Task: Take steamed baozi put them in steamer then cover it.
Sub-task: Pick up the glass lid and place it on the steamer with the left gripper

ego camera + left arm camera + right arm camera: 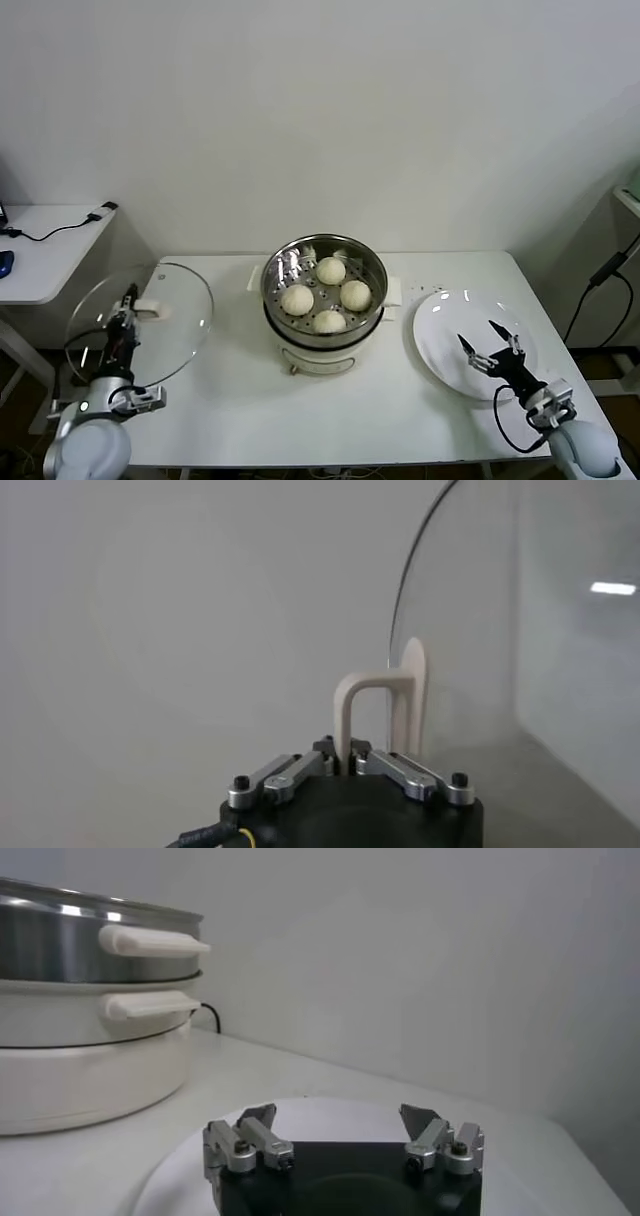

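Note:
Several cream-white steamed baozi [330, 270] sit in the shiny steel steamer [371, 259] on its white pot base at the table's middle. The clear glass cover [175, 335] is held tilted over the table's left end, apart from the steamer. My left gripper [127, 313] is shut on the cover's cream bar handle [345, 720], and the glass disc [480, 630] stands beyond it. Over the white plate [440, 335] at the right, my right gripper [490, 340] hangs open with nothing between its fingers [255, 1123].
A white side table [45, 250] with a cable stands at the far left. The steamer's white side handles [150, 943] face the right gripper. A wall runs close behind the table, and a dark cable hangs at the right edge.

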Controlling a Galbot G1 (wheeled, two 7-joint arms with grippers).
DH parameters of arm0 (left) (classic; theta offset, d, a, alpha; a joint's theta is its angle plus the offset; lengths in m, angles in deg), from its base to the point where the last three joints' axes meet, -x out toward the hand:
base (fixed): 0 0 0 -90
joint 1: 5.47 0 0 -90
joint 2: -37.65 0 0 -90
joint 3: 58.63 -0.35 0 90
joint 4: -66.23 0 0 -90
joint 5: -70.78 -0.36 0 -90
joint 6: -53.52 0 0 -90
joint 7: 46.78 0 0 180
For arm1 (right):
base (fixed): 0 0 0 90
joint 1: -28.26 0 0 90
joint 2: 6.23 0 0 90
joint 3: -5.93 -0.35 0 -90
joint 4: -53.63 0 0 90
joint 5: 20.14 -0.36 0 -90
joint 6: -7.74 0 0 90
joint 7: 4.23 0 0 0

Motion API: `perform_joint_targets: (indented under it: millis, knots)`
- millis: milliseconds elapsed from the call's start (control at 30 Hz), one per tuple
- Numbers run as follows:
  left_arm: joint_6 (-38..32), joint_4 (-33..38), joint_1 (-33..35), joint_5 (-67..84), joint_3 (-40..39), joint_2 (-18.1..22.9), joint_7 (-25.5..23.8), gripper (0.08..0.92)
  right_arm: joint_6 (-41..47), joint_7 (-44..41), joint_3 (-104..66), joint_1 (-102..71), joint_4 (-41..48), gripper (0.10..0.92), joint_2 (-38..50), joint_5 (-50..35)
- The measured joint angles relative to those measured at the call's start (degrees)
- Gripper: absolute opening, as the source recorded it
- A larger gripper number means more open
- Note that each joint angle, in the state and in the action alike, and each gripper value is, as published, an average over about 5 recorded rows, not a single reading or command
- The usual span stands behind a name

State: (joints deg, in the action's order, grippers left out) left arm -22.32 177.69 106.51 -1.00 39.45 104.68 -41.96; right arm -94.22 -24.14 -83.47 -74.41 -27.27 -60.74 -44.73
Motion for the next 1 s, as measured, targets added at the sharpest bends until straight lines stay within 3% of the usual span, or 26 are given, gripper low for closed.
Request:
perform_joint_targets:
  millis: [267,433,700,1000]
  knots:
    - [12.30,8.00,-2.71,-0.01,-8.61,-6.31,-4.87,0.154,-0.15,0.44,1.66,2.57,1.58,0.823,-0.13,0.11]
    - [18.82,9.83,-8.90,-3.02,-17.98,-6.83,-10.83,0.154,-0.40,0.54,2.80,4.51,2.96,0.823,-0.18,0.20]
    - [24.90,8.00,-18.34,-10.99,-31.66,-1.09,-18.73,0.154,-0.97,0.54,3.48,6.25,4.75,0.823,-0.54,0.31]
    - [27.94,1.32,-26.33,-16.60,-40.90,7.82,-22.33,0.154,-1.60,0.16,2.87,6.53,5.89,0.823,-0.32,0.48]
